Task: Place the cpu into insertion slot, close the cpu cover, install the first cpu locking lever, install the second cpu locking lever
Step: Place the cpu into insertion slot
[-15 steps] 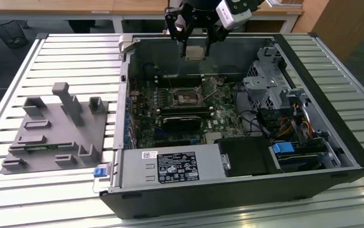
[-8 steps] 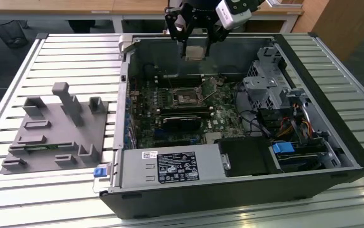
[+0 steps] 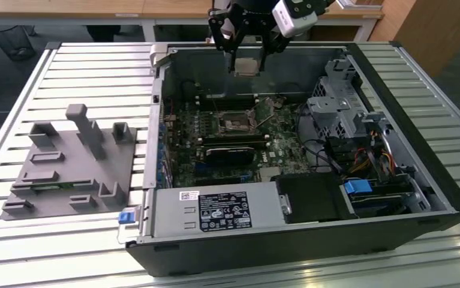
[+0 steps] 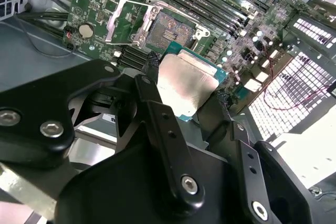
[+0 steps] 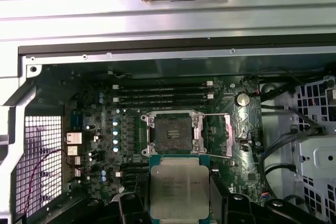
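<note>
My gripper [image 3: 246,59] hangs above the inside of the open computer case, shut on the cpu [image 3: 246,67], a flat square chip with a silvery top. Both wrist views show the cpu [image 4: 185,82] [image 5: 178,187] pinched at two opposite edges between black fingers [image 5: 129,203]. Lower down on the green board lies the insertion slot [image 3: 236,125] [image 5: 169,132] [image 4: 167,24], dark in the middle and uncovered. Beside it the cpu cover [image 5: 216,135] [image 4: 122,20], a thin silvery frame, is swung open. The cpu is well clear of the slot.
Long black memory slots [image 5: 163,95] run next to the socket, and a black heatsink block [image 3: 231,155] sits nearer the front. A power supply [image 3: 213,213], drive cage [image 3: 346,114] and cables crowd the case. A grey fixture [image 3: 69,162] with posts stands on the exterior view's left.
</note>
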Available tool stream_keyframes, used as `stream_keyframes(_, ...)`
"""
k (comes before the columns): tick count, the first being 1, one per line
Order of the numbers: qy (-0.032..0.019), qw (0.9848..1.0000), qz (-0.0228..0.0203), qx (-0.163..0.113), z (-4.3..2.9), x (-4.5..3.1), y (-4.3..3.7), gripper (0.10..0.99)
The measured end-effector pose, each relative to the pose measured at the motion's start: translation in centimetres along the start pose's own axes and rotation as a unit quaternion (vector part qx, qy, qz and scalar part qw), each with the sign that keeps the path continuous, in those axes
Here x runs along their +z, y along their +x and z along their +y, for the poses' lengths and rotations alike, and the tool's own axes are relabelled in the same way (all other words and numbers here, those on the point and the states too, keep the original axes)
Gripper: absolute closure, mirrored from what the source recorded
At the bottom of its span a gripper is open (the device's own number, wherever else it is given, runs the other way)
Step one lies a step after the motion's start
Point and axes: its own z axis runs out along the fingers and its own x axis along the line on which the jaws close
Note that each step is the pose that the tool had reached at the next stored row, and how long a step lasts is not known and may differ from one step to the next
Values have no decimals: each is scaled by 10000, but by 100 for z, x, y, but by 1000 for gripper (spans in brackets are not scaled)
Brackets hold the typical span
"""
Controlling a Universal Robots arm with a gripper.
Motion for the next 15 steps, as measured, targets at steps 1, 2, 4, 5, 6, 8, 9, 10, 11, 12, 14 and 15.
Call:
stream_keyframes(1,0,10000,-1,6,0,0,0,545)
stream_keyframes(2,0,10000,-1,13,0,0,0,545)
stream_keyframes(4,-1,10000,-2,25,0,0,0,545)
stream_keyframes(5,0,10000,-3,31,0,0,0,545)
stream_keyframes(6,-1,10000,-3,38,0,0,0,545)
stream_keyframes(8,-1,10000,-5,52,0,0,0,545)
stream_keyframes(9,-1,10000,-5,60,0,0,0,545)
stream_keyframes(10,-1,10000,-6,67,0,0,0,545)
stream_keyframes(11,-2,10000,-7,75,0,0,0,545)
stream_keyframes(12,-2,10000,-8,82,0,0,0,545)
stream_keyframes(14,-2,10000,-9,99,0,0,0,545)
stream_keyframes(15,-2,9999,-10,108,0,0,0,545)
